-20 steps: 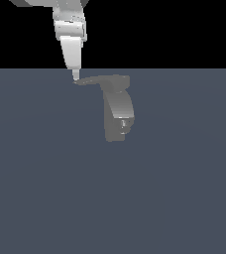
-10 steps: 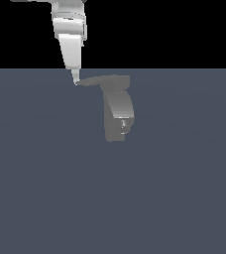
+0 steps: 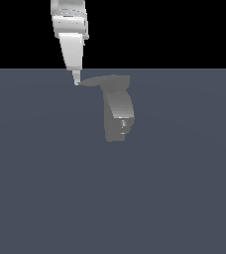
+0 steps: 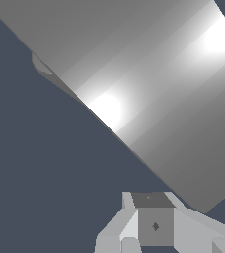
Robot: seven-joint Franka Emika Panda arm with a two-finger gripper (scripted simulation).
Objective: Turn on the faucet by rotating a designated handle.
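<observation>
The gripper point(image 3: 76, 81) has come down a touch further than it stood half a second ago, and its narrow tip now sits right at the pointed end of the handle point(image 3: 101, 81), touching it or as good as; the handle itself looks slightly more swung than in the picture a second back, its tip a little lower and nearer the exterior view's right, though the shift is small and hard to be sure of; I take that to mean the push on the lever has begun but the turn is far from done. The faucet point(image 3: 117, 111) stands upright on the dark floor point(image 3: 45, 188) in the middle of the exterior view, its body in the same spot as before, with the handle jutting from its top toward the exterior view's left; the small dark nozzle shows low on its front. In the wrist view a broad grey slab with bright highlights, most likely the handle point(image 4: 149, 89) seen close, fills the frame above the fingers point(image 4: 154, 225); they look drawn together with no gap showing, closed on nothing and used as a pusher.
</observation>
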